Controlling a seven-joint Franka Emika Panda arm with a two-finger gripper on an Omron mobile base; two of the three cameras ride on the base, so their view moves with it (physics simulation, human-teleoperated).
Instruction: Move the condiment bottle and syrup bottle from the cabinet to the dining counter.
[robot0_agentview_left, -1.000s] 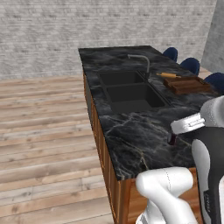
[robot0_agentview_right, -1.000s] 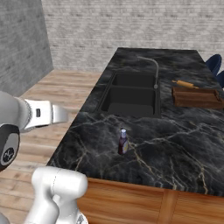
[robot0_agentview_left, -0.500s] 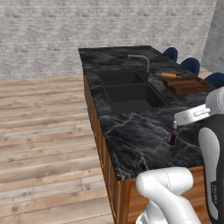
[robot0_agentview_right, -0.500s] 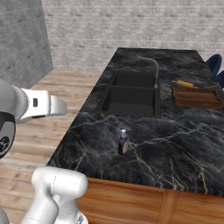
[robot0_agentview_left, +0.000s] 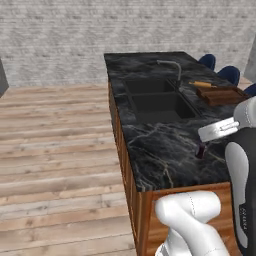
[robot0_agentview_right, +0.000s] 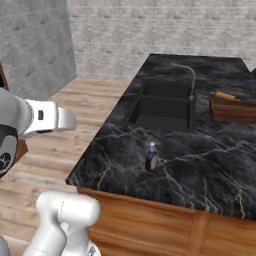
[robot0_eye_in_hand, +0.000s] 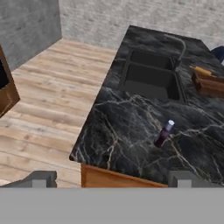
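Observation:
The condiment bottle (robot0_agentview_right: 151, 156), small and dark red with a pale cap, stands upright on the dining counter (robot0_agentview_right: 210, 165) between the double sink and the near edge. From the left base it (robot0_agentview_left: 201, 149) is partly hidden by my arm. In the hand view it (robot0_eye_in_hand: 163, 133) stands free, well ahead of my gripper (robot0_eye_in_hand: 113, 180), whose fingertips (robot0_eye_in_hand: 41, 179) are wide apart and hold nothing. The gripper is open and hangs back from the counter's near edge. The syrup bottle and the cabinet are out of view.
A double sink (robot0_agentview_left: 157, 100) with a grey faucet (robot0_agentview_left: 172, 67) sits mid-counter. A wooden board with a rolling pin (robot0_agentview_right: 231, 106) lies at the right. Blue stools (robot0_agentview_left: 208, 60) line the far side. Wooden floor (robot0_agentview_left: 55, 150) spreads to the left, with brown furniture (robot0_eye_in_hand: 6, 94) at its edge.
My arm has drawn back from the condiment bottle, which stays standing on the counter. The whole picture has shifted a little, so the base has moved.

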